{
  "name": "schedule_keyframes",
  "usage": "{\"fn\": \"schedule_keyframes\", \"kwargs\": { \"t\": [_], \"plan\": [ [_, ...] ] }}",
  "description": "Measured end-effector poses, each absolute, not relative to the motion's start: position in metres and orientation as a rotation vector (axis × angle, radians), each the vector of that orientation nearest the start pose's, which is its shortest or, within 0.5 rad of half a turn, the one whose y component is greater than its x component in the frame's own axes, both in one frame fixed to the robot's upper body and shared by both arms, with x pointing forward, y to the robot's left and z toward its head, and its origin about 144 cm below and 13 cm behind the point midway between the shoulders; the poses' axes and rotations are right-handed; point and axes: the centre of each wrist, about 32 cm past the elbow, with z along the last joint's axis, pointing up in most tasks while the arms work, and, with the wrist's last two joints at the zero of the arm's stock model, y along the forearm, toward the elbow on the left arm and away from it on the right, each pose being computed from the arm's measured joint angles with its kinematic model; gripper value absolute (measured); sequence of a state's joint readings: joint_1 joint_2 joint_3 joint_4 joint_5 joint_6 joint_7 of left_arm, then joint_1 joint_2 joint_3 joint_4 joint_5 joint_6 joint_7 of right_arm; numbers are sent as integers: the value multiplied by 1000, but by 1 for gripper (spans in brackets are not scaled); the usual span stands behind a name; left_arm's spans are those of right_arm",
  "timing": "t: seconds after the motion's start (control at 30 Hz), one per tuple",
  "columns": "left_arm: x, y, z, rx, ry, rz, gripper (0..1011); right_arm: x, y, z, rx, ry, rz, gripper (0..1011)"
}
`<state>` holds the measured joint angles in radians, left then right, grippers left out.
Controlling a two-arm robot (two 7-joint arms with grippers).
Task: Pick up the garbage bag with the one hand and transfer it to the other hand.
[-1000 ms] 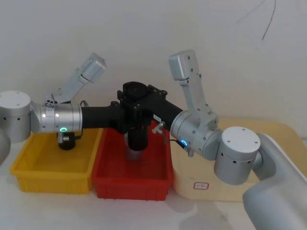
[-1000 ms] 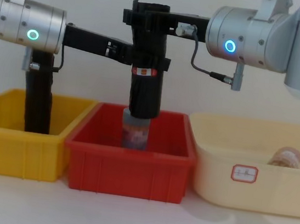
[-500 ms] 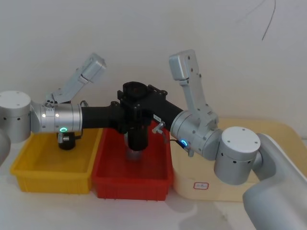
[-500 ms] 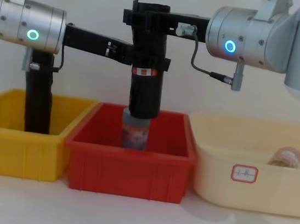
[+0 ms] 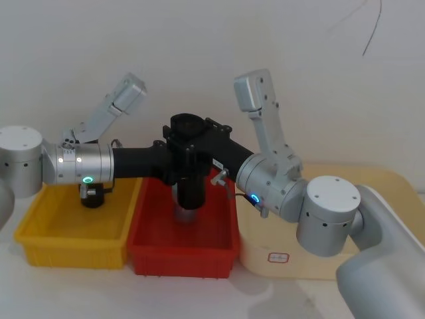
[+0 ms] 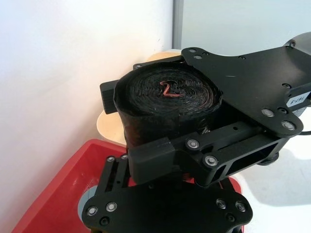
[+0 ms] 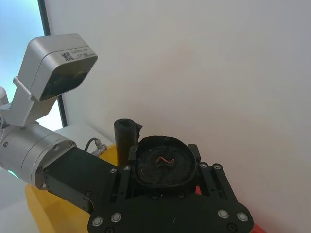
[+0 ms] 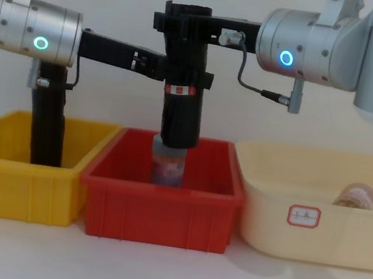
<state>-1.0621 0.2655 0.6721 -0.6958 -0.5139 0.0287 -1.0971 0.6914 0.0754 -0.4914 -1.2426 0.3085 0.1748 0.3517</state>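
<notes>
The garbage bag, a black roll with a red-and-white label band, hangs upright above the red bin. My left gripper, on the green-ringed wrist, reaches in from the left and is shut on the roll just above the label. My right gripper, on the blue-ringed wrist, comes from the right and is shut on the roll's top end. The roll's coiled top shows in the left wrist view, with black fingers pressed against its sides. In the right wrist view the roll sits tight between the right fingers.
A second black roll stands in the yellow bin on the left. A small jar sits in the red bin right under the held roll. The cream bin on the right holds a round object.
</notes>
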Motion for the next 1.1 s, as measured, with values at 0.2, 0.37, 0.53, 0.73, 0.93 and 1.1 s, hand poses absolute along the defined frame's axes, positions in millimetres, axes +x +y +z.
{"fn": "schedule_keyframes", "kwargs": {
  "t": [0.2,0.37,0.53,0.73,0.93,1.1],
  "plan": [
    [695,245,1312,177,-58,293,729,603,-112,1296,23,-108,-781,577],
    [695,245,1312,177,-58,293,851,603,-112,1297,25,-113,-782,577],
    [695,245,1312,177,-58,293,1000,603,-113,1297,26,-125,-785,577],
    [695,245,1312,177,-58,293,1002,604,-116,1299,11,-154,-810,577],
    [695,245,1312,177,-58,293,1002,605,-122,1302,-26,-191,-858,577],
    [695,245,1312,177,-58,293,1002,605,-127,1304,-72,-221,-915,577]
  ]
}}
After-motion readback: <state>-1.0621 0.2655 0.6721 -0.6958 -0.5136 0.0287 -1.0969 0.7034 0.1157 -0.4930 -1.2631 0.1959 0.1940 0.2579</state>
